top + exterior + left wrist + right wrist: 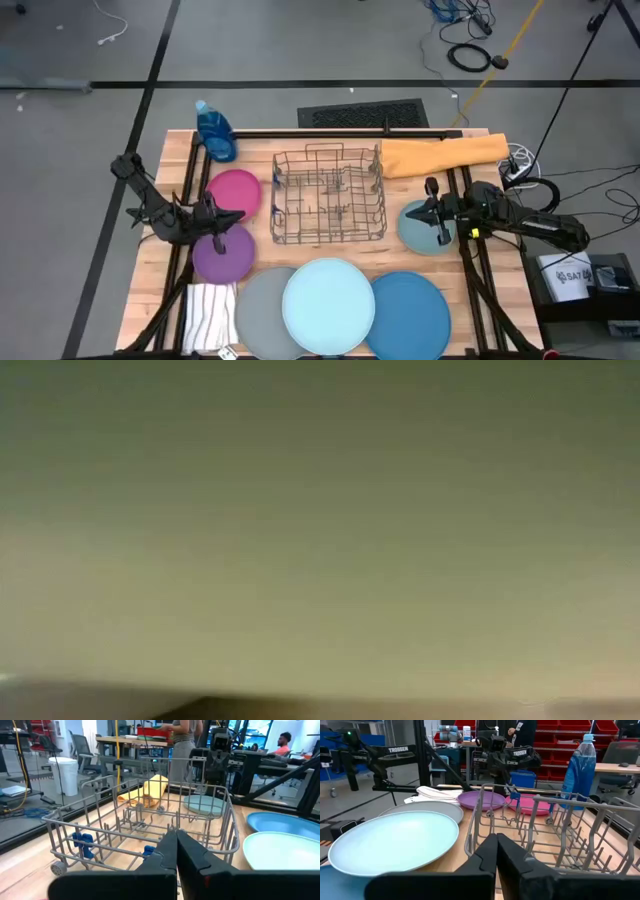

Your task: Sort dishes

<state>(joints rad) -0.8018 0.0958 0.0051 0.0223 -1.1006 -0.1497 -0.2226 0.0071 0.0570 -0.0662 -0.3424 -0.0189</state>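
While both my grippers sit closed and empty, my left gripper (235, 219) hovers nearest the magenta plate (222, 255).

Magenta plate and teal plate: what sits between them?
The wire rack, empty. In the high view it stands on the table between the magenta plate and the teal plate.

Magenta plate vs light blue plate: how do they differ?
The magenta plate is smaller than the light blue plate. Magenta lies alone on bare wood left of the wire rack; light blue sits at the front edge, overlapping the grey plate and the dark blue plate. Both are flat, round and empty.
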